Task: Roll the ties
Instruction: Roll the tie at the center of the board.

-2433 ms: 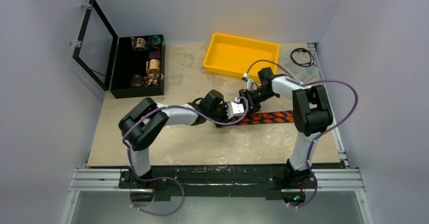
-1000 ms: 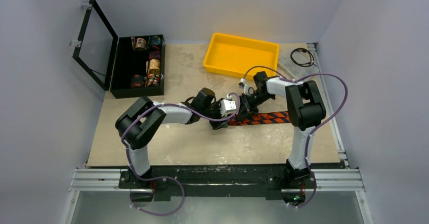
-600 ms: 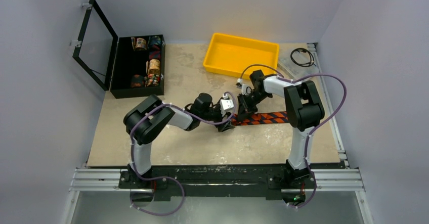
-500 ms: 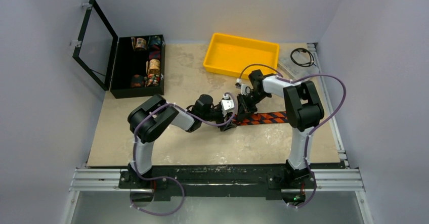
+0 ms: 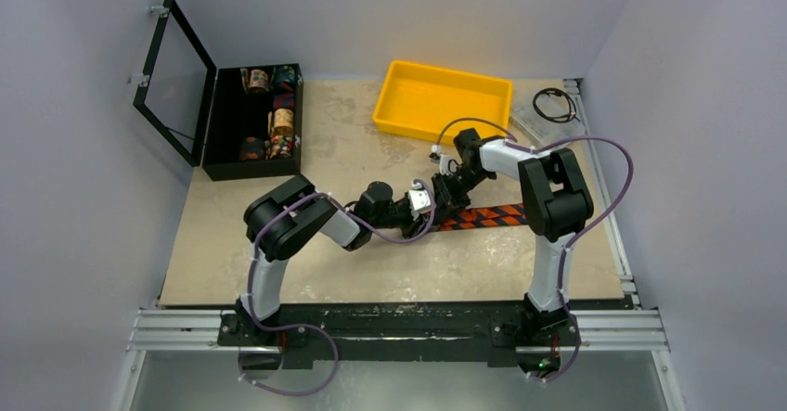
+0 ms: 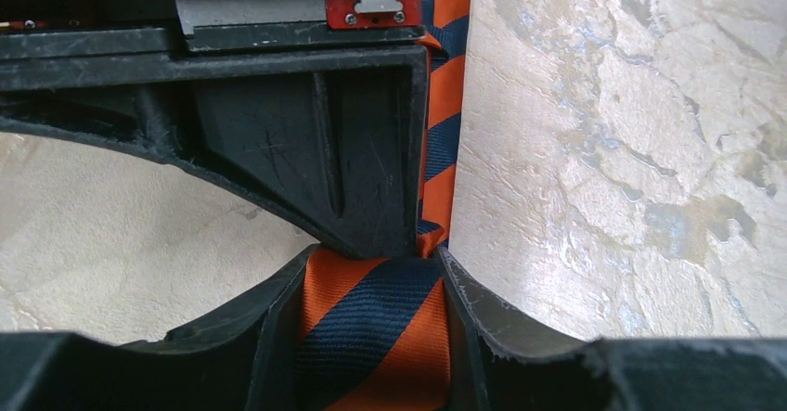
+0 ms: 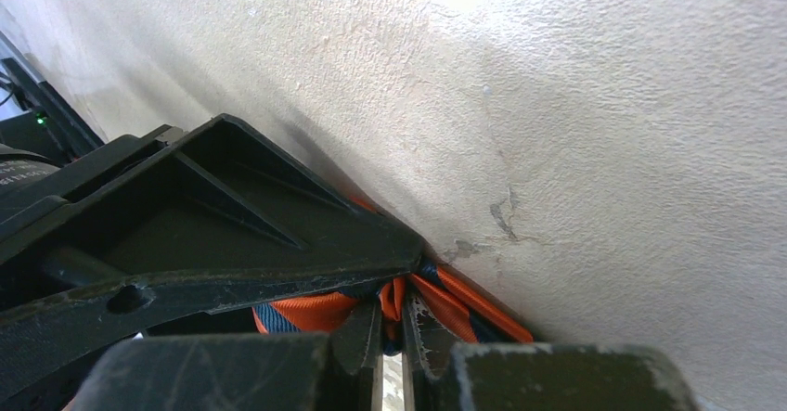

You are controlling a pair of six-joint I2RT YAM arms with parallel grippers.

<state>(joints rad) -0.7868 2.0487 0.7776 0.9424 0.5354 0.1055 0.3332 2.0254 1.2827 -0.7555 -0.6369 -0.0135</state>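
The tie (image 5: 492,216) lies flat along the table (image 5: 325,253), running right from where both grippers meet at its left end. The left gripper (image 6: 371,276) is clamped across the fabric, and the right gripper (image 7: 393,311) pinches a fold of it, jaws nearly touching

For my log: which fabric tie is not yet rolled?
The orange and navy striped tie, flat on the table; the other ties sit rolled in the black box.

Robot lab cell, plain grey walls (image 5: 74,225), aluminium rail (image 5: 176,330), beige tabletop (image 5: 418,263)
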